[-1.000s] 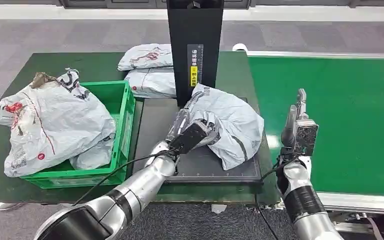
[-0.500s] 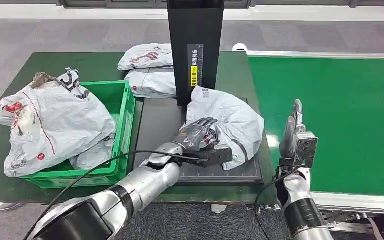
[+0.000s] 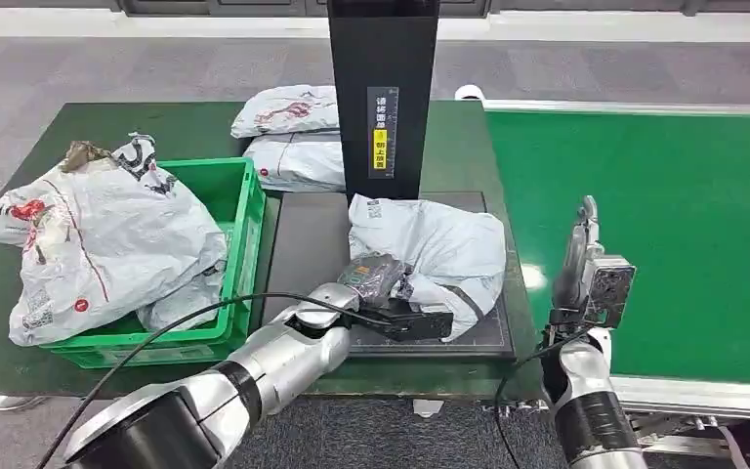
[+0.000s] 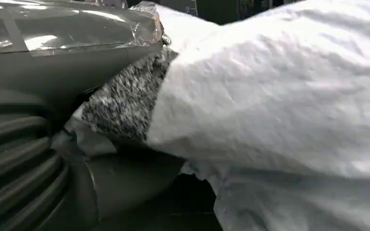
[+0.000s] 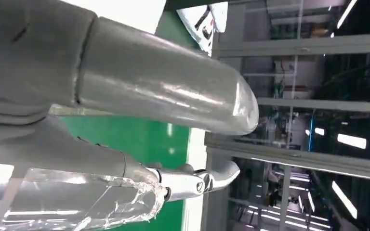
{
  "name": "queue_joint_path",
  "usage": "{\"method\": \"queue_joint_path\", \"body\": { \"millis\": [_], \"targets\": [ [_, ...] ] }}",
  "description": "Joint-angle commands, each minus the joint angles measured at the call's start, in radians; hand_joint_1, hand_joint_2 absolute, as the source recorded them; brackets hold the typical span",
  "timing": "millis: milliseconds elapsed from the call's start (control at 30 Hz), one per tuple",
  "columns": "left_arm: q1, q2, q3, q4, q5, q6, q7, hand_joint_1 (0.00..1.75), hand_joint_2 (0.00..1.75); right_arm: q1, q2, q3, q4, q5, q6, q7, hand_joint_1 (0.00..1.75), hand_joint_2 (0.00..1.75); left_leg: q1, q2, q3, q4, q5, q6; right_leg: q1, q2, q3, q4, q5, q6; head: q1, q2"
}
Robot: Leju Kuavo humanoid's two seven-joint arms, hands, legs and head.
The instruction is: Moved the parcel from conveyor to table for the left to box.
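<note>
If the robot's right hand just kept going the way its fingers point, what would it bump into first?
Probably nothing nearby. The right hand is open and upright at the near edge of the green conveyor belt, fingers pointing up and away over bare belt. The way looks free as far as the head view shows, though depth is unclear.

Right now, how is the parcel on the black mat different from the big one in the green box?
The parcel on the black mat lies low on the flat mat, while the big parcel bulges over the green box rim. The left hand grips the mat parcel; no hand touches the big one. The big one shows red marks and looks larger. Both are crinkled grey-white plastic bags.
</note>
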Motion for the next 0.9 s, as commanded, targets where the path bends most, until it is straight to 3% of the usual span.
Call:
{"method": "queue_joint_path", "body": {
  "millis": [33,167,467,667,733,900],
  "targets": [
    [-0.021,0.022,0.034,0.018,0.022,0.155,-0.024,1.75,1.75,0.008,0.034,-0.078,-0.023,-0.003,0.010,0.018,0.00,0.00,0.001,0.002,0.003,-0.001,-0.001,0.000,0.001,0.000,0.003,-0.001,-0.001,-0.001,0.000,0.000],
    [-0.004,0.016,0.192,-0.021,0.138,0.276,-0.129,1.75,1.75,0.037,0.038,-0.077,-0.056,-0.010,0.003,0.026,0.00,0.00,0.000,0.001,0.002,-0.001,-0.001,0.000,0.001,0.000,0.002,0.000,-0.001,-0.001,0.000,0.000],
    [-0.008,0.010,0.554,-0.158,0.451,0.346,-0.432,1.75,1.75,0.015,0.031,-0.066,0.006,-0.048,0.006,0.016,0.00,0.00,0.000,0.002,0.001,0.000,-0.001,0.000,0.001,0.001,0.000,0.000,0.000,-0.001,0.000,0.000],
    [-0.062,0.133,0.669,-0.289,0.531,0.370,-0.479,1.75,1.75,-0.069,0.006,-0.058,0.120,-0.070,0.021,0.004,0.00,0.00,0.001,0.007,0.001,0.001,-0.001,-0.001,0.001,0.005,-0.001,0.001,0.001,-0.001,0.000,0.000],
    [-0.054,0.142,0.683,-0.310,0.530,0.375,-0.472,1.75,1.75,-0.069,0.006,-0.056,0.124,-0.072,0.024,-0.001,0.00,0.00,0.001,0.007,0.002,0.000,-0.001,-0.001,0.002,0.004,0.000,0.000,0.001,-0.002,0.000,0.000],
    [-0.033,0.260,0.762,-0.375,0.514,0.452,-0.457,1.75,1.75,-0.021,0.011,-0.078,0.079,-0.077,0.019,-0.003,0.00,0.00,0.002,0.006,0.005,-0.002,0.000,-0.002,0.002,0.003,0.003,-0.001,0.000,-0.002,0.000,0.000]
  ]
}}
